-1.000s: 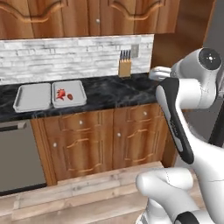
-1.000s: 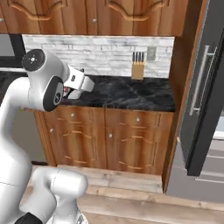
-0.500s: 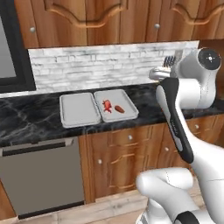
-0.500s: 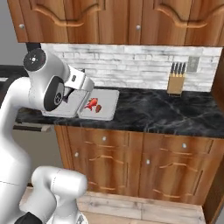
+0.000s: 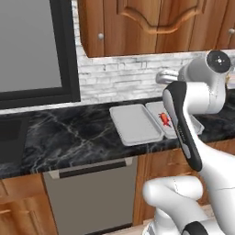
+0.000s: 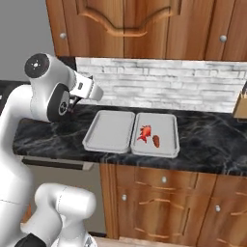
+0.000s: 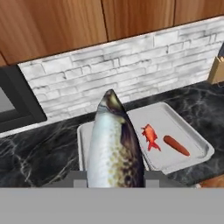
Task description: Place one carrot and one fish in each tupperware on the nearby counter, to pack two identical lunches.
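In the hand view my gripper (image 7: 114, 177) is shut on a slim grey, dark-backed fish (image 7: 114, 144) that points away from the hand and hides most of the fingers. Two tupperware trays lie side by side on the black marble counter (image 6: 212, 144). The left tray (image 6: 110, 130) is empty. The right tray (image 6: 169, 144) holds a red fish (image 6: 144, 133) and a carrot (image 6: 156, 141). My gripper (image 6: 95, 91) hangs above the counter, left of and higher than the trays. In the left base view the arm covers part of the right tray (image 5: 197, 125); the red fish (image 5: 164, 120) shows beside it.
A knife block (image 6: 241, 105) stands on the counter at the far right. Wooden wall cabinets (image 6: 135, 24) hang over the trays. A dark-framed window (image 5: 32, 50) is set in the wall at the left, with a dishwasher front (image 5: 87, 193) under the counter.
The whole picture has shifted: the base has driven along the counter and closer, so the trays now lie in front. The arm keeps its raised pose.
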Motion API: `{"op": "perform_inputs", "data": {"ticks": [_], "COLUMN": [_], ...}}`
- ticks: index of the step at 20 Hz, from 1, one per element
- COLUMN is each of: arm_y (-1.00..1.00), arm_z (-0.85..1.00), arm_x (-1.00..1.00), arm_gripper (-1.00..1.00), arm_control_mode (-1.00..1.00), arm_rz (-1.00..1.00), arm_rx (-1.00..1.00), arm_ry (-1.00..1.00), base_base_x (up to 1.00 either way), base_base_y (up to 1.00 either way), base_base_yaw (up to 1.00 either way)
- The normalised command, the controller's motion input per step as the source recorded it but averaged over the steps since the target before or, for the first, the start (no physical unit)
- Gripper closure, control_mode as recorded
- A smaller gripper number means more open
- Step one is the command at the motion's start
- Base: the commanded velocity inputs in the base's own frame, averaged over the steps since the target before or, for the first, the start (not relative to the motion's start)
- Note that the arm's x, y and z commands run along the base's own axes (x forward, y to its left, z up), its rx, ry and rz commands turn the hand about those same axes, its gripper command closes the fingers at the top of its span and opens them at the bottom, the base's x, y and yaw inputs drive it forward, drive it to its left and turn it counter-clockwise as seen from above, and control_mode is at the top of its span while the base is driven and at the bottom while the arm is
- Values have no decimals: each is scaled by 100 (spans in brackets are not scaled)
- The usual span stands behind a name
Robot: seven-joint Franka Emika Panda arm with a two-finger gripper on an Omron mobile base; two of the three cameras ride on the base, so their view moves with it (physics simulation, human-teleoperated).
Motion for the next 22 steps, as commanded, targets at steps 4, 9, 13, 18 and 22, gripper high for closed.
{"op": "perform_inputs", "data": {"ticks": [4, 9, 13, 18, 22], "arm_y": [0, 0, 0, 0, 0], "arm_z": [0, 0, 0, -25, -79], "arm_x": [0, 0, 0, 0, 0], "arm_gripper": [100, 100, 100, 100, 100], "arm_control_mode": [100, 100, 100, -100, -100], "arm_rz": [0, 0, 0, 1, 5], "arm_rx": [0, 0, 0, -1, -1], "arm_ry": [0, 0, 0, 8, 14], "base_base_x": [50, 54, 60, 15, 0], "base_base_y": [8, -3, -1, 0, 0], "base_base_yaw": [1, 4, 7, 4, 0]}}
